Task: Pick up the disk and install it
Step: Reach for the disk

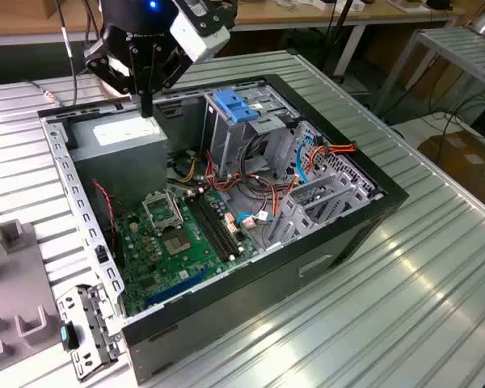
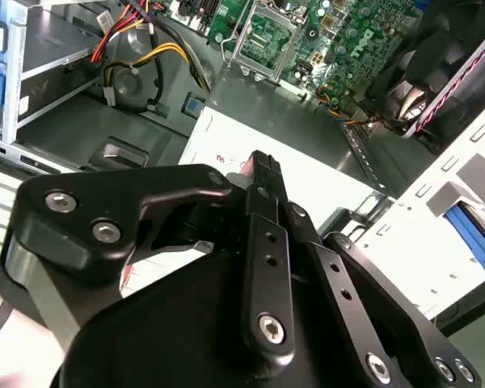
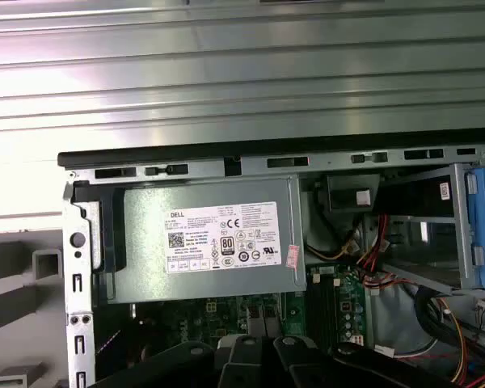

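Dropping from here would ram the gripper (image 1: 145, 111) into the power supply (image 1: 120, 137) or the rim of the computer case (image 1: 250, 283): it hangs just above the case's far corner, at the exterior view's left, pointing straight down. Its jaws are together with nothing between them, so they cannot take anything as they stand. The disk (image 2: 473, 234) seems to be the blue-edged piece in the grey holder (image 1: 12, 234) on the tabletop (image 1: 404, 307), just outside the case wall

Exterior view angled down on computer case (image 1: 226, 303), both wrist views close over power supply (image 3: 145, 242) (image 2: 299, 133)
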Available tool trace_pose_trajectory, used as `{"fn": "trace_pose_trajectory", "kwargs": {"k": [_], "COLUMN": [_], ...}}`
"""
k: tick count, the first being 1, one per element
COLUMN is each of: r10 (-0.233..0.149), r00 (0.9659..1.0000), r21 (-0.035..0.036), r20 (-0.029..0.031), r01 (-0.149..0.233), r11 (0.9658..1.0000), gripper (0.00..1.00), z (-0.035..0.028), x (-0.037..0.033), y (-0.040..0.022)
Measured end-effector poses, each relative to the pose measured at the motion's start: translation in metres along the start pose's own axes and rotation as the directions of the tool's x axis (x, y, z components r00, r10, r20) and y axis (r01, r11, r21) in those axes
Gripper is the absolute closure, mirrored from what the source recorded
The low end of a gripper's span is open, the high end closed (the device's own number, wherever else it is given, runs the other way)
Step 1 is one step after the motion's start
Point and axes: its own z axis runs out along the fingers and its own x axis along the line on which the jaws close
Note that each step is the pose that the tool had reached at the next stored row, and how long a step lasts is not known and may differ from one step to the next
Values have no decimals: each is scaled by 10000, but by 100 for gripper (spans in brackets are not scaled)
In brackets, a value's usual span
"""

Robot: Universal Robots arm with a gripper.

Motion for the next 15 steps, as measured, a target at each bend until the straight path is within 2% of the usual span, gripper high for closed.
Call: {"fn": "trace_pose_trajectory", "kwargs": {"k": [15], "r10": [0], "r00": [10000], "r21": [0], "r20": [-6], "r01": [0], "r11": [10000], "gripper": [89], "z": [-2], "x": [68], "y": [-5]}}
